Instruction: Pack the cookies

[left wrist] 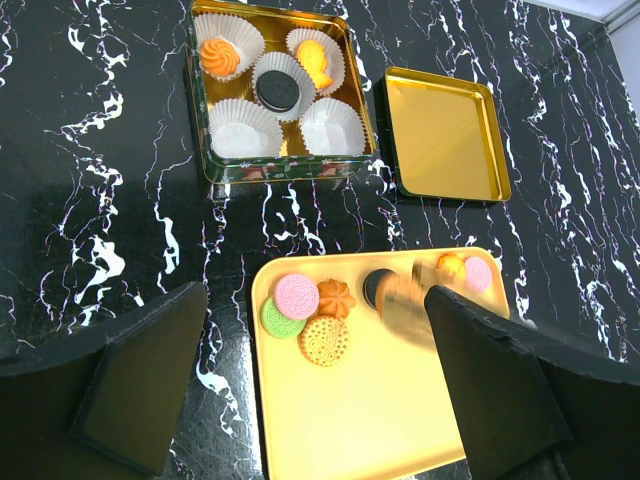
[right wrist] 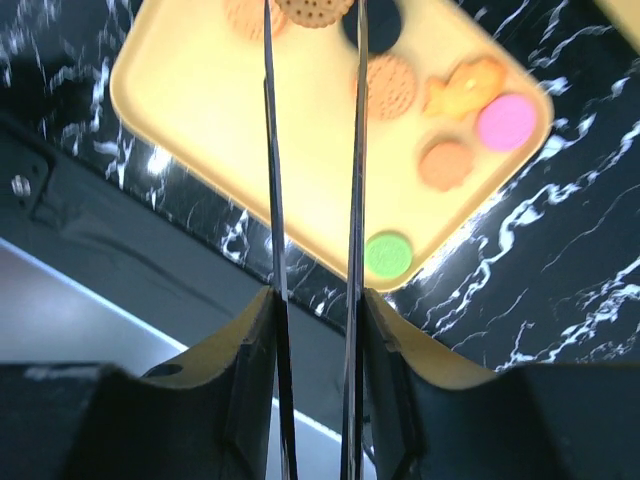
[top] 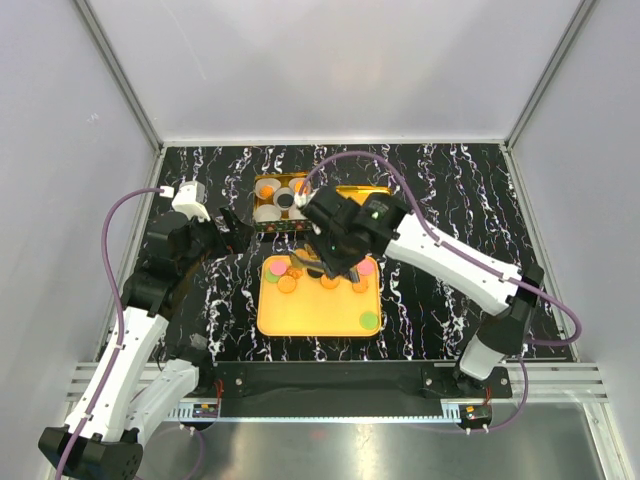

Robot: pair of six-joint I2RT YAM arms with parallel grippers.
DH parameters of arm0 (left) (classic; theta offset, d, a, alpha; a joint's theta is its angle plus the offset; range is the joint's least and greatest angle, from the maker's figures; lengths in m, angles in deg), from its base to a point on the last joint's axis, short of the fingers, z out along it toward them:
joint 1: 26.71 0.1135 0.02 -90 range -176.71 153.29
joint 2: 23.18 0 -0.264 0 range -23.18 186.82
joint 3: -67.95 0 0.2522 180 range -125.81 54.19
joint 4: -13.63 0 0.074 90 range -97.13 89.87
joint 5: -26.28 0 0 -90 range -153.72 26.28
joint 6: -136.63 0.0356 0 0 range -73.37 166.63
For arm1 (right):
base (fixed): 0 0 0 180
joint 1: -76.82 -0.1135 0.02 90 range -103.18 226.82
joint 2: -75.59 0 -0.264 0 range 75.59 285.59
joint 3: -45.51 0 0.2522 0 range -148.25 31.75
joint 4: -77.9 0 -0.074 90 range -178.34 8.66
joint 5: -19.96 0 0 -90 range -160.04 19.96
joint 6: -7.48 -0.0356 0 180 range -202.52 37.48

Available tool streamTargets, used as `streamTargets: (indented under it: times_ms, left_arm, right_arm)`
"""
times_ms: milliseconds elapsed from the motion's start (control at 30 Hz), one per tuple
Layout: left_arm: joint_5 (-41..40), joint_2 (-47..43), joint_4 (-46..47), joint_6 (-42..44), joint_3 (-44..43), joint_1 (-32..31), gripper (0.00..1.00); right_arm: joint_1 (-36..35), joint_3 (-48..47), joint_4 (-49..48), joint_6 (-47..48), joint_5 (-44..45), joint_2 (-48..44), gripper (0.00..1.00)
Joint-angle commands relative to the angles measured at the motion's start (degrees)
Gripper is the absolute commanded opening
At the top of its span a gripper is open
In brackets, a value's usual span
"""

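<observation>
Cookies lie on a yellow tray (top: 310,318). In the left wrist view these are a pink cookie (left wrist: 297,296), green (left wrist: 274,320), orange flower (left wrist: 337,297), tan round (left wrist: 325,340) and black (left wrist: 376,288). My right gripper (top: 325,268) carries long thin blades that hang over the tray's back part. In its own view (right wrist: 311,40) the blades hold a round tan cookie between them, and their tips are cut off at the top edge. Beside them lie a tan cookie (right wrist: 388,85), a fish cookie (right wrist: 465,85) and a green one (right wrist: 387,253). My left gripper (top: 228,225) is open and empty, left of the tin.
A gold tin (left wrist: 205,150) at the back holds paper cups. Three hold an orange swirl (left wrist: 221,55), a black cookie (left wrist: 279,88) and a yellow cookie (left wrist: 315,60), and two are empty (left wrist: 243,128). Its lid (left wrist: 445,135) lies upturned to the right.
</observation>
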Motion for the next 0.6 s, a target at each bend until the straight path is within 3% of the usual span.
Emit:
streamTargets:
  times_ms: [0, 233, 567]
  left_arm:
    - [0.83, -0.57, 3.1, -0.24, 0.24, 0.38, 0.99]
    - [1.0, -0.31, 3.1, -0.15, 0.24, 0.38, 0.99]
    - [0.65, -0.57, 3.01, -0.15, 0.33, 0.47, 0.99]
  right_arm:
    - [4.69, -6.48, -2.75, 3.43, 0.95, 1.5, 0.4]
    - [10.67, -16.95, -8.29, 6.76, 1.74, 11.06, 0.41]
    - [12.26, -30.67, -14.17, 8.7, 1.83, 26.81, 0.42]
